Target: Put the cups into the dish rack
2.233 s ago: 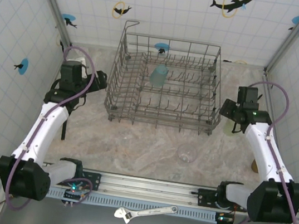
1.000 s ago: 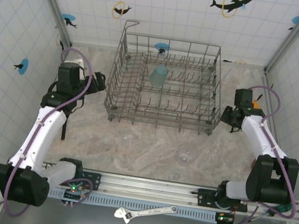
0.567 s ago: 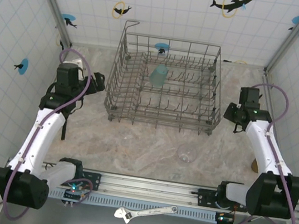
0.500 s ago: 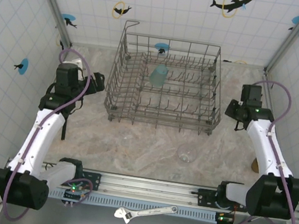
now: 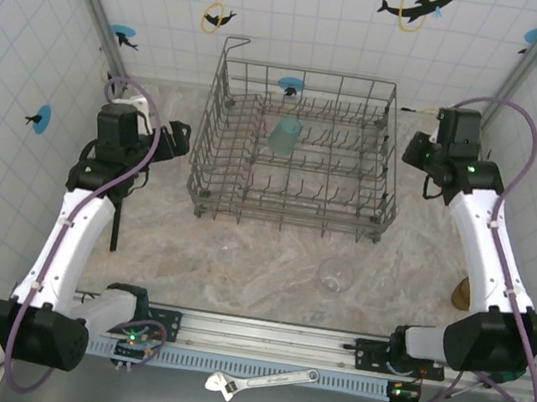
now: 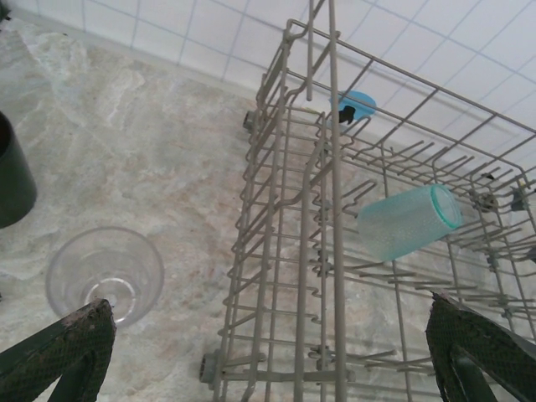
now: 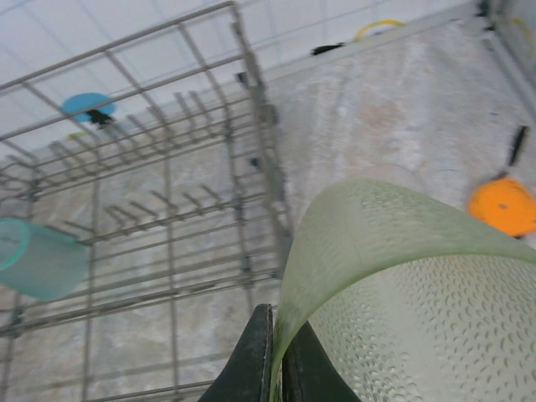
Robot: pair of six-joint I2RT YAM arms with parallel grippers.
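since the earlier frame, the right gripper (image 7: 276, 339) has been raised toward the far right corner of the dish rack (image 5: 308, 73), clamped on the rim of the pale green tumbler (image 7: 402, 285); loading is judged imminent. the left gripper (image 5: 172, 138) is spread wide beside the rack.

The right gripper (image 7: 275, 347) is pinching the rim of a pale green tumbler (image 7: 402, 301), with a dark finger pressing on each side of the thin, dimpled wall. Beyond it, the marbled table (image 7: 377, 109) is showing. To the left, the dish rack (image 7: 260, 167) is holding a teal tumbler (image 7: 38, 255), which is lying on its side among the tines. An orange object (image 7: 501, 205), seemingly with a black stem, is sitting at the far right.
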